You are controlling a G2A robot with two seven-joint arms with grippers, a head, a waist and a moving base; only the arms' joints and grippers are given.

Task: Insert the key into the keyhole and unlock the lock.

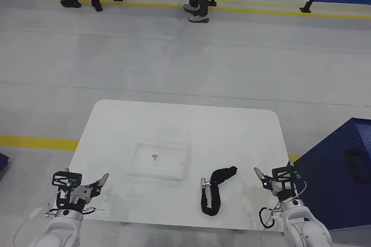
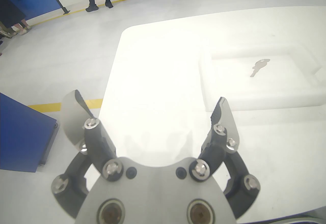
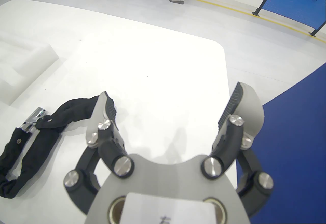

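We see a white rounded rectangular table (image 1: 235, 129) carrying a white foam tray (image 1: 139, 170) with a small grey metal key (image 2: 259, 66). The black fabric-sleeved chain lock (image 1: 211, 194) ends in shiny chrome. The left gripper (image 2: 149, 96) and right gripper (image 3: 172, 88) are silver, with black ribbed pads (image 3: 229, 104).

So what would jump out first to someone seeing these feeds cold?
The black fabric-sleeved chain lock lies near the white table's front edge, nearer the right gripper. The small key lies alone in a shallow white tray mid-table. Both grippers, left gripper included, sit open at the near corners, holding nothing.
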